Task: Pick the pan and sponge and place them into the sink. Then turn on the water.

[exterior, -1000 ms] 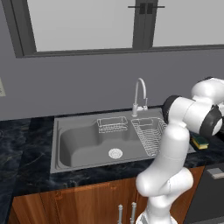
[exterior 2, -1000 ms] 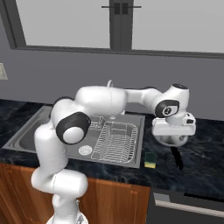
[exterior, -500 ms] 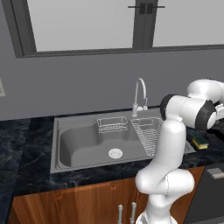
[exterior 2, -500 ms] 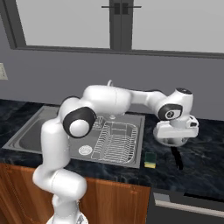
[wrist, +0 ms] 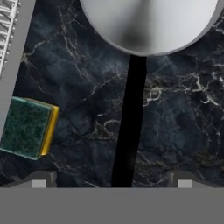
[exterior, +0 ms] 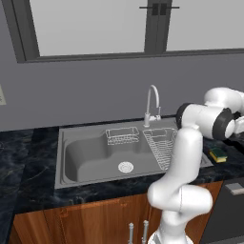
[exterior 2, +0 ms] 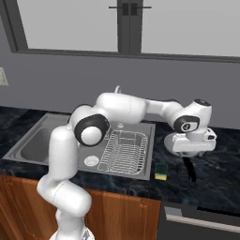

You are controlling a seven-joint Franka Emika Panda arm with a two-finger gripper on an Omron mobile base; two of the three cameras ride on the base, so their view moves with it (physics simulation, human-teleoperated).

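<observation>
Only wire racks are sitting in the grey stainless steel sink [exterior: 86, 157] yet. The two-finger gripper [wrist: 111, 181] is hovering with jaws spread wide and empty over the round silver pan with the black handle [wrist: 131, 127]. The yellow-and-green sponge [wrist: 28, 127] is lying on the dark marble counter [wrist: 87, 87] beside the sink rim. No water is running.

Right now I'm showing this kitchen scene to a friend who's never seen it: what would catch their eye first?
Probably the big white arm stretched across the sink to the dark marble counter on its right. There its open pincer hovers over the black handle of a silver pan. A small green-topped sponge lies on the counter beside the sink's edge, apart from the pan.
</observation>
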